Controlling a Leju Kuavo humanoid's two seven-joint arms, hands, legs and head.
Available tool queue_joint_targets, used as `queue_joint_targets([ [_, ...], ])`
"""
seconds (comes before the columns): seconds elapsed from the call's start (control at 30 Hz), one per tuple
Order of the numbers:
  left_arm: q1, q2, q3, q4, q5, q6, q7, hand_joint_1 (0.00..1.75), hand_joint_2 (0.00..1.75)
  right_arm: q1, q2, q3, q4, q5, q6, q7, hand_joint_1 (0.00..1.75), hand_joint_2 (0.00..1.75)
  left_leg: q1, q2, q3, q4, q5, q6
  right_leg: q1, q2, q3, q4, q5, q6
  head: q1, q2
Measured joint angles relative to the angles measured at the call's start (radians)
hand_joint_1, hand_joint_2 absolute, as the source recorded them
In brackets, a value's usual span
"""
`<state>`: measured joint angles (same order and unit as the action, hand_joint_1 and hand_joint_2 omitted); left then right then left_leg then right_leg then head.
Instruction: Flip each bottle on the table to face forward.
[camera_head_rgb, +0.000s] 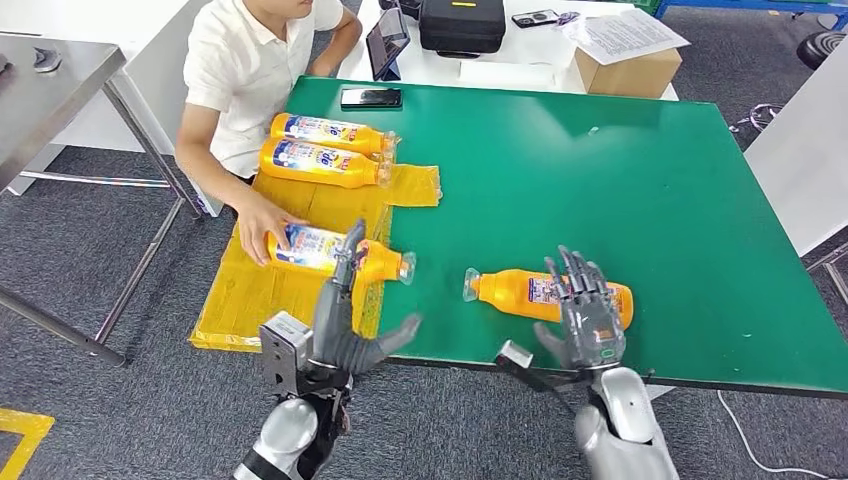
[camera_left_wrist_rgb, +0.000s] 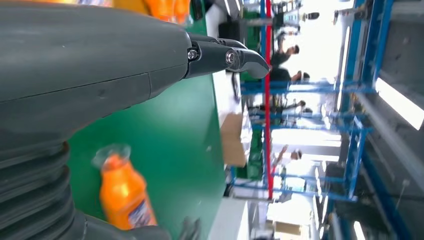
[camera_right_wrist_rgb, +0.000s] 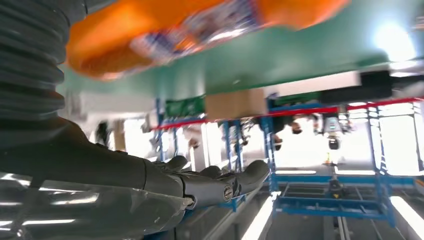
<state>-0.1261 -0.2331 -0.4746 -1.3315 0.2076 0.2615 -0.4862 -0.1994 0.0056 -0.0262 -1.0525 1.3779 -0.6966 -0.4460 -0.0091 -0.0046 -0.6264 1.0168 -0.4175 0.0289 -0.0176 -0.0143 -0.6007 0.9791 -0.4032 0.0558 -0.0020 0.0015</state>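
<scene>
Four orange bottles lie on their sides. Two bottles (camera_head_rgb: 325, 130) (camera_head_rgb: 320, 162) rest at the back of a yellow mat (camera_head_rgb: 250, 290). A third bottle (camera_head_rgb: 335, 252) lies at the mat's edge, with a person's hand (camera_head_rgb: 262, 222) on its base. My left hand (camera_head_rgb: 345, 325) is open just in front of that bottle, fingers pointing up at it. The fourth bottle (camera_head_rgb: 525, 292) (camera_left_wrist_rgb: 122, 192) (camera_right_wrist_rgb: 200, 30) lies on the green table (camera_head_rgb: 620, 180), cap to the left. My right hand (camera_head_rgb: 585, 305) (camera_right_wrist_rgb: 210, 185) hovers with spread fingers over its base end, gripping nothing.
A person in a white shirt (camera_head_rgb: 240, 60) sits at the table's far left corner. A black phone (camera_head_rgb: 371, 97) lies at the back edge. Beyond stand a tablet (camera_head_rgb: 388, 42), a black case (camera_head_rgb: 461, 25) and a cardboard box (camera_head_rgb: 630, 70). A metal table (camera_head_rgb: 50, 80) stands to the left.
</scene>
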Motion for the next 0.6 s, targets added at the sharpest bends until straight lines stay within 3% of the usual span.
queue_joint_targets([
  [0.13, 0.001, 0.000, -0.042, 0.011, -0.012, 0.017, -0.006, 0.00, 1.75, -0.091, -0.071, 0.052, 0.135, 0.021, 0.000, 0.095, 0.00, 1.75, 0.000, 0.000, 0.000, 0.000, 0.000, 0.000, 0.000, 0.000, 0.000, 0.000, 0.000, 0.000, 0.000, 0.000],
  [0.43, 0.004, 0.001, -0.062, 0.011, -0.041, 0.030, 0.008, 0.00, 1.75, -0.141, -0.128, 0.178, 0.252, 0.049, -0.001, 0.261, 0.00, 1.75, 0.002, -0.001, -0.001, 0.000, 0.000, 0.000, 0.002, 0.000, -0.001, 0.000, 0.000, 0.000, 0.000, 0.000],
  [0.6, 0.008, 0.001, -0.063, 0.011, -0.047, 0.029, 0.014, 0.00, 1.75, -0.148, -0.153, 0.226, 0.270, 0.032, 0.009, 0.290, 0.00, 1.75, 0.001, -0.001, -0.001, 0.000, 0.000, 0.000, 0.001, 0.000, -0.001, 0.000, 0.000, 0.000, 0.000, 0.000],
])
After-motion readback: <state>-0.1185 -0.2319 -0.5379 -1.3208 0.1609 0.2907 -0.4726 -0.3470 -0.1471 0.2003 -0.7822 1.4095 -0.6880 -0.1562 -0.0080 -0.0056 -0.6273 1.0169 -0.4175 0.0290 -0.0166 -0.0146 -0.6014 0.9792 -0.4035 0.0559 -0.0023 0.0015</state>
